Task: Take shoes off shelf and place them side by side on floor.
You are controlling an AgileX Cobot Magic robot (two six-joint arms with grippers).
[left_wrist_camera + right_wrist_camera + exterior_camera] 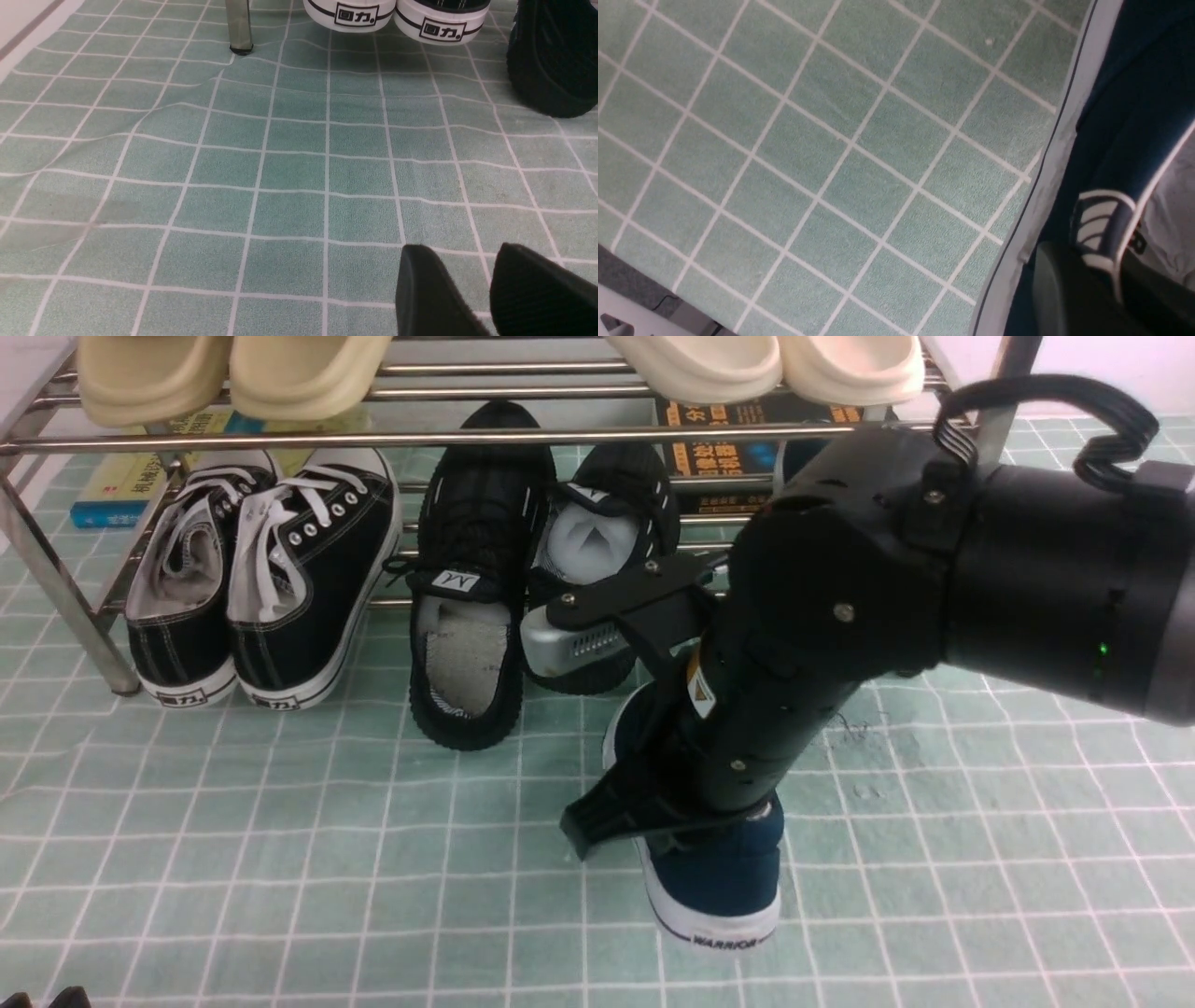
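Now the main hazard is the grip itself. The right jaws are pinched shut on only the collar of one navy slip-on [724, 877], beside its striped elastic gusset [1104, 219]. The shoe therefore hangs from one edge and could twist or slip out, landing crooked on the green gridded floor [280, 859]. It hangs low in front of the chrome shoe rack [280, 441]; I cannot tell whether its sole touches the floor. Its toe is close to the all-black lace-up sneakers [471, 616], which a careless swing could knock. The right arm [840, 616] hides all but a sliver of its mate, so lining up the pair would be guesswork. The left jaws stand apart and empty, fingertips [434, 294] low over bare floor.

Readable writing: a "WARRIOR" stamp [724, 943] on the navy heel, and "回力" labels [350, 14] on the heels of the white-laced black sneakers [299, 579]. A dark book [719, 457] behind the rods carries yellow lettering too small to read.
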